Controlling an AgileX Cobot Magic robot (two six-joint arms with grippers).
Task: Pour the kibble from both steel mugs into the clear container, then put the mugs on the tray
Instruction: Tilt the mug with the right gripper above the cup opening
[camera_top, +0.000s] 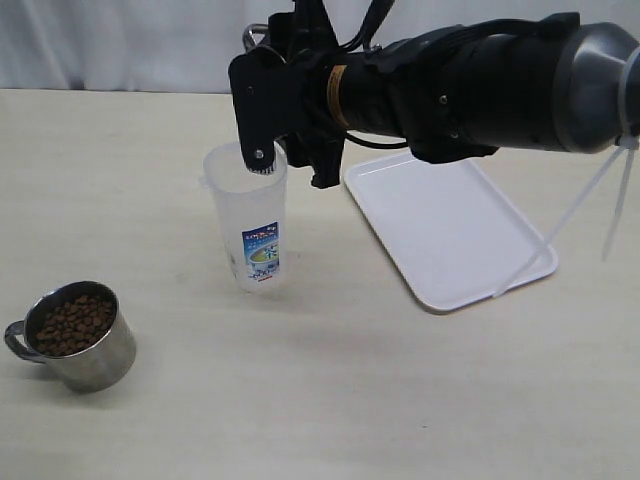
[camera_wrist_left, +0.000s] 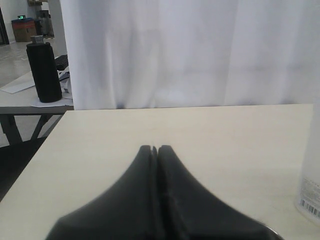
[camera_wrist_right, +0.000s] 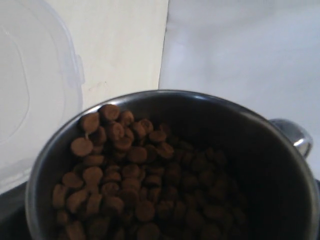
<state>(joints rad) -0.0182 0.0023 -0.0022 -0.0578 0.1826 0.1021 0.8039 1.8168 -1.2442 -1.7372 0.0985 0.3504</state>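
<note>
Kibble (camera_wrist_right: 115, 170) had not reached the clear container (camera_top: 248, 215) as far as you could see, for no brown showed through its walls. Your tray (camera_top: 450, 225), the widest piece on the table (camera_top: 400, 400), lay near the container on the right arm's side, and no mug stood on it. The container stood upright near the middle, directly under your right gripper (camera_top: 292, 160), which I judged to be clamped on the lifted mug (camera_wrist_right: 270, 165). The right wrist view showed that mug apparently tipped, its pellets heaped toward the lip nearest the container's rim, and none caught in the air. The second mug (camera_top: 75, 335) sat upright on the table, well apart from the container on the left arm's side, and it was full to near the brim. Your left gripper (camera_wrist_left: 156, 150) hung over bare table with its fingers pressed together on nothing. By my reading you were at the start of the first pour, with the second pour and both mug placements left to do.
</note>
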